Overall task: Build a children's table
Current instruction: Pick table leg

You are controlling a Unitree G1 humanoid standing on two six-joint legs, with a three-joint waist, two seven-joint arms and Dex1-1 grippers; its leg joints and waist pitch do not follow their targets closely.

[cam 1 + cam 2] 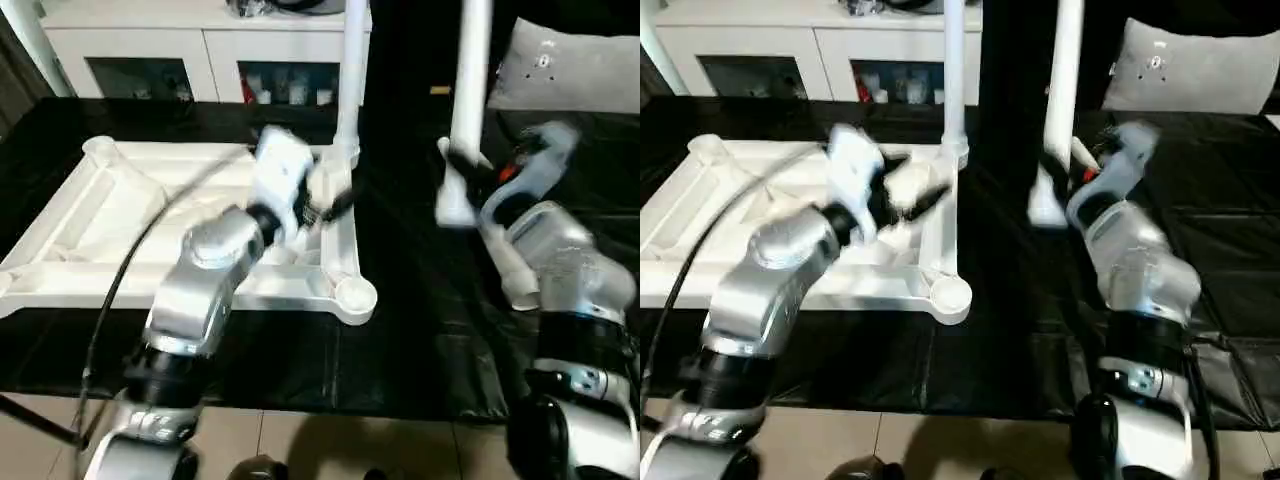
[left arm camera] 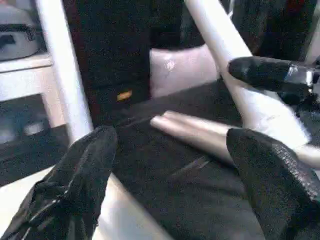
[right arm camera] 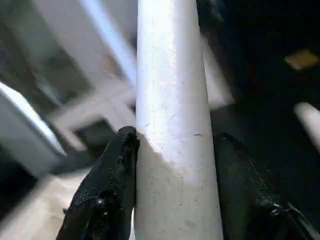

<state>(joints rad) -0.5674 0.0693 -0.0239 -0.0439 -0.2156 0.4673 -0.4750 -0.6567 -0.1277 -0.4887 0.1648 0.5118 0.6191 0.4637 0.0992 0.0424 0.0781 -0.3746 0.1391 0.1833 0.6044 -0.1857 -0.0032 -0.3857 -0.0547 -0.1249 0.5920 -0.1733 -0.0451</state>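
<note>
Your table top [image 1: 150, 230] lies upside down on the black cloth [image 1: 400, 330], ribs up, its near right corner socket [image 1: 355, 295] sitting close to the cloth's front edge. One leg [image 1: 348, 90] already stands upright in the far right socket, right at the edge of the top.

Your left gripper [image 2: 170, 160] hovers over that right rim, just beside the standing leg, fingers [image 2: 75, 185] spread wide with nothing between them. Your right gripper [image 3: 175, 175] is clamped on a second leg [image 1: 465, 110] near its thick end, holding it upright over the cloth, apart from the top — a dark strip of bare cloth separates the two legs. In the left wrist view you see the right gripper's black fingertip pressed on that held leg.

Room to move: the cloth to the right of the top is open, though two more legs lie flat there (near the held leg's base). Behind, a white cabinet [image 1: 200, 50] with shelves runs along the far side, and a grey pillow [image 1: 570, 70] sits at the far right. The left arm's black cable [image 1: 130, 260] arcs across the top's ribbed underside.
</note>
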